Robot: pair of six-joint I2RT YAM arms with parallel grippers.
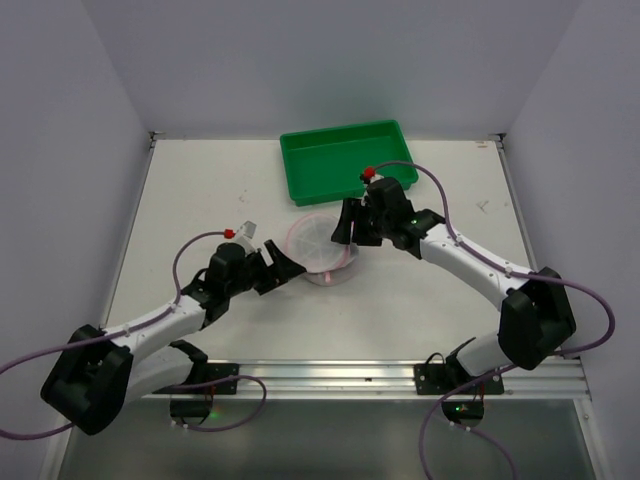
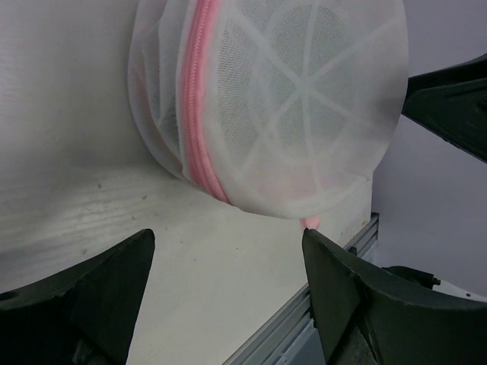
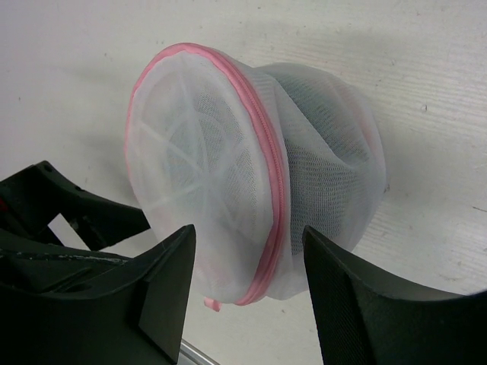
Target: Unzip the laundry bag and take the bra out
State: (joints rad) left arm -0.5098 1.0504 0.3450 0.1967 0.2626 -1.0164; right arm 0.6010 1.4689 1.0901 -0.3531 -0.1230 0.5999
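We are flanking the laundry bag (image 1: 322, 248), which is sitting near the middle of the table (image 1: 200, 190), just in front of the green tray (image 1: 335, 165). Our left gripper (image 1: 278, 262) is hovering at the bag's left edge with its jaws spread and nothing between them. In its wrist view the bag is lying ahead of the fingers (image 2: 99, 296), apart from them. Our right gripper (image 1: 346, 222) is partly open at the bag's far right side. The pouch's lower part is showing between its fingers (image 3: 358, 304), and we cannot tell whether they are touching it. The pink zipper (image 3: 275, 182) is running closed around the rim, with its pull tab (image 2: 310, 222) pointing toward the metal rail (image 2: 304, 323). The mesh is veiling whatever is inside.
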